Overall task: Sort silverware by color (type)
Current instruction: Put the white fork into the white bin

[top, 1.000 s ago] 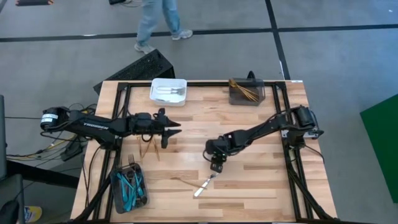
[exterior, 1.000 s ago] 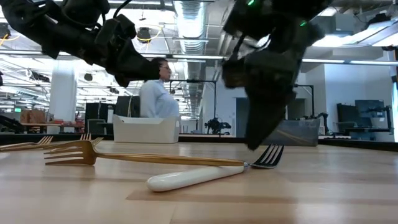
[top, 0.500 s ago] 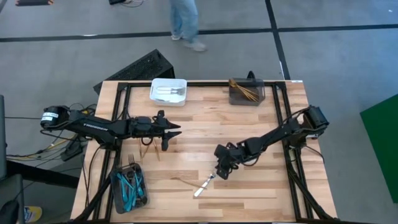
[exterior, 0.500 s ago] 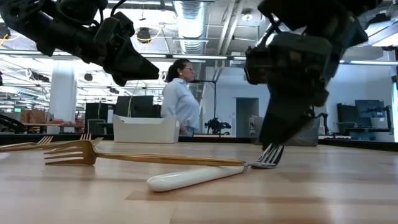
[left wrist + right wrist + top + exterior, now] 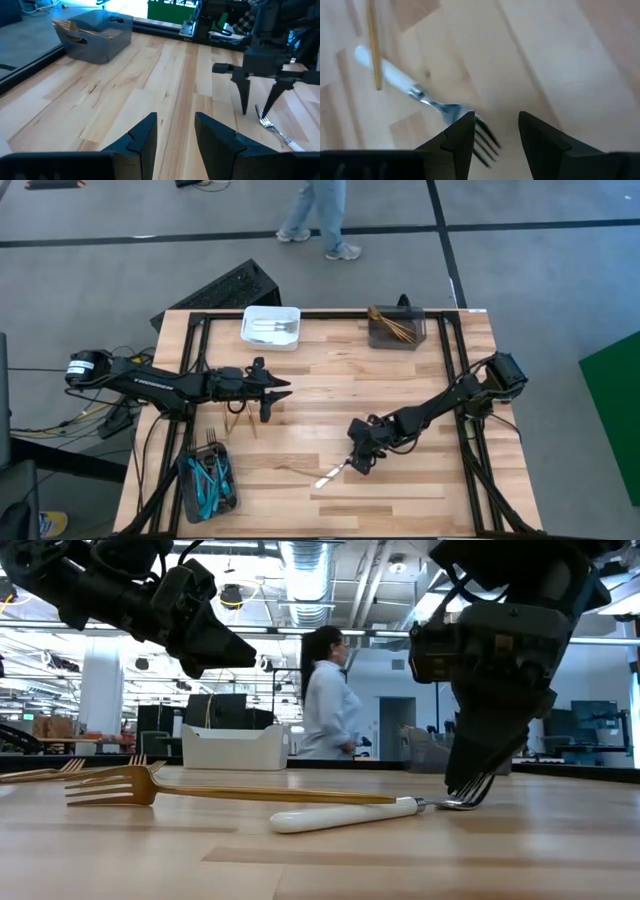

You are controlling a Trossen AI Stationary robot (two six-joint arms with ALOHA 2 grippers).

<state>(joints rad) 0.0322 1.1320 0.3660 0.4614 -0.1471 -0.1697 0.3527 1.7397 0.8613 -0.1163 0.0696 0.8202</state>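
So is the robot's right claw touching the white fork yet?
Cannot tell. In the low view the right gripper overlaps the white-handled fork at its tines, but neither contact nor gap shows plainly.

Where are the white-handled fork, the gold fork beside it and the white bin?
white-handled fork (image 5: 345, 815): low view, on its handle.
gold fork (image 5: 105, 784): low view, on its tines.
white bin (image 5: 271, 315): high view, on its far rim.
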